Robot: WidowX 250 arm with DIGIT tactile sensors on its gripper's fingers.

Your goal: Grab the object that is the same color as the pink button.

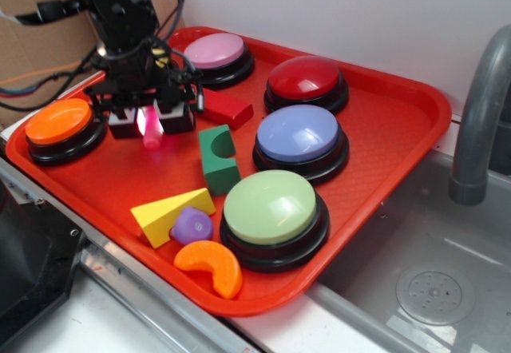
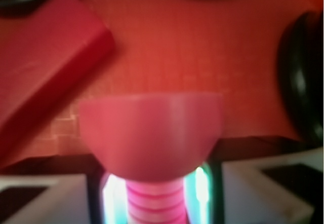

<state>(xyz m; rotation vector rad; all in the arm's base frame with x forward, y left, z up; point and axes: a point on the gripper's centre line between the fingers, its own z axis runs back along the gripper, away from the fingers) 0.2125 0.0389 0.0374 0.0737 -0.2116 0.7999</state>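
Filling the wrist view, the pink bolt sits head-first toward the tray, its ridged shaft running back between the two pale fingers of the gripper, which are closed against it from either side. Ahead and to one side of the bolt's head lies the red block; a black button base curves in on the opposite side.

From the exterior view, the black arm reaches down over the far left part of the red tray, wrist pointing roughly straight down, with cables trailing off behind it. The gripper clasps the bolt, which glows pink between the fingers just above the tray floor; whether its head touches the floor cannot be told.

On the tray, the pink button stands just behind the gripper, and the orange button just beside it, toward the tray's left corner. The red block lies close on the other side, and the green block sits a little nearer the camera. Farther off are the red button, the lavender-blue button, the green button, the yellow wedge, the purple ball and the orange crescent.
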